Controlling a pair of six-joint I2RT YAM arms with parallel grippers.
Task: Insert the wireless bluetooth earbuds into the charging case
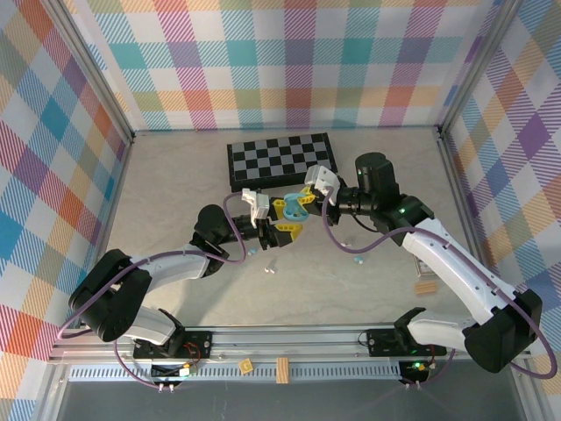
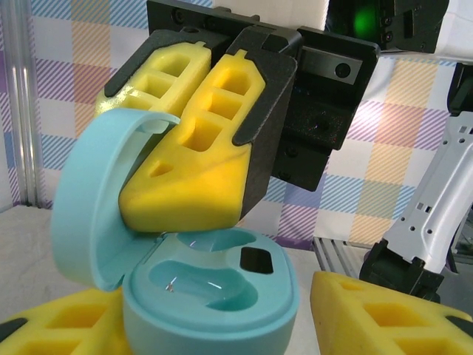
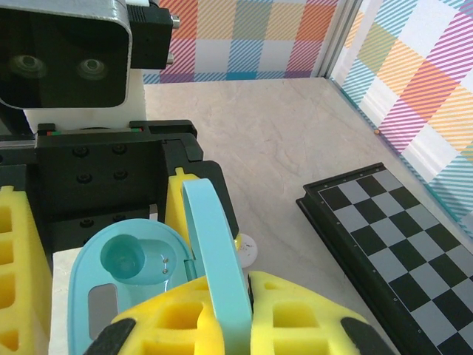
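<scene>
Clenches right gripper (image 3: 228, 314) on lid (image 2: 81, 192) of open charging case (image 2: 214, 296), sockets empty, mid-frame in top view. Flanks case base with left gripper (image 1: 287, 231); part open, not gripping. Leaves white earbud (image 1: 270, 270) loose on table (image 1: 175, 193), just below left gripper, nearer left arm; long axis too small to judge. No writing legible.

No legible text, label, brand, number or sign anywhere. Case (image 2: 214, 322) plain, unmarked. Chessboard (image 1: 280, 162) plain squares only, no letters or digits along rim.
</scene>
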